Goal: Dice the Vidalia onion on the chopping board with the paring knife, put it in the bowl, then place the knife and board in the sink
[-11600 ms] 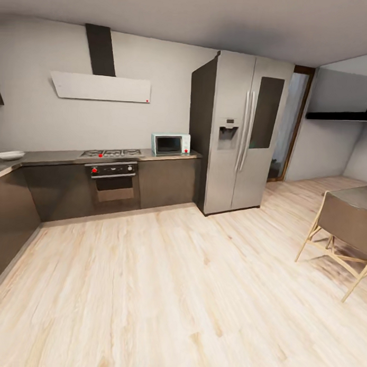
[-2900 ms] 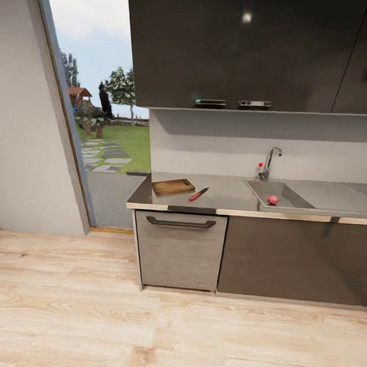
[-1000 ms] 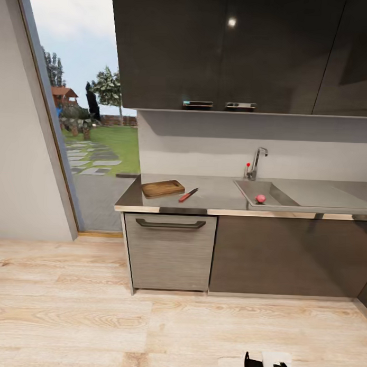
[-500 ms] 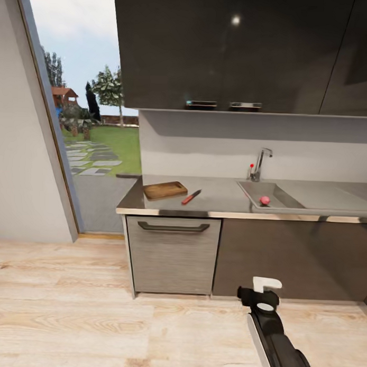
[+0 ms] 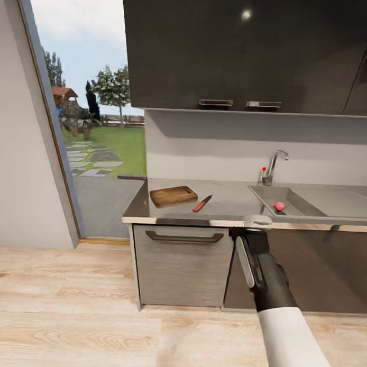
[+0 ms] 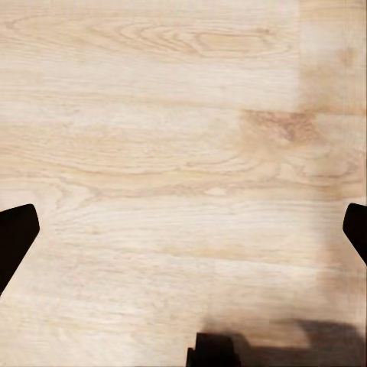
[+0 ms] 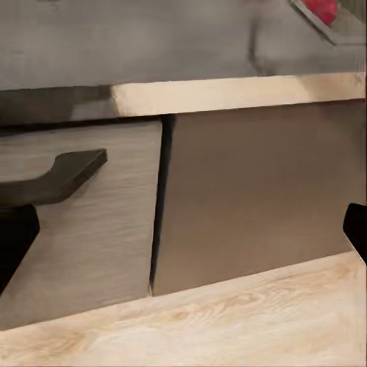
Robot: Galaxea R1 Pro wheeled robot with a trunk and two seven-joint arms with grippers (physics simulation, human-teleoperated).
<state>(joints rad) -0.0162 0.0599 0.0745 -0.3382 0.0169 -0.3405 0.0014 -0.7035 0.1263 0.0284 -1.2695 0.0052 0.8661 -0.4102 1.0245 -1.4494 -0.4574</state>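
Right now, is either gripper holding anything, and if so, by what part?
Nothing is held. The left gripper and right gripper are both open and empty; the Vidalia onion lies in the sink.

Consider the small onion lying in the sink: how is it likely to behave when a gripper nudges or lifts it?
The Vidalia onion looks small and round, so it would probably roll across the sink floor if nudged. Its smooth skin may slip from a loose grip. It likely weighs little.
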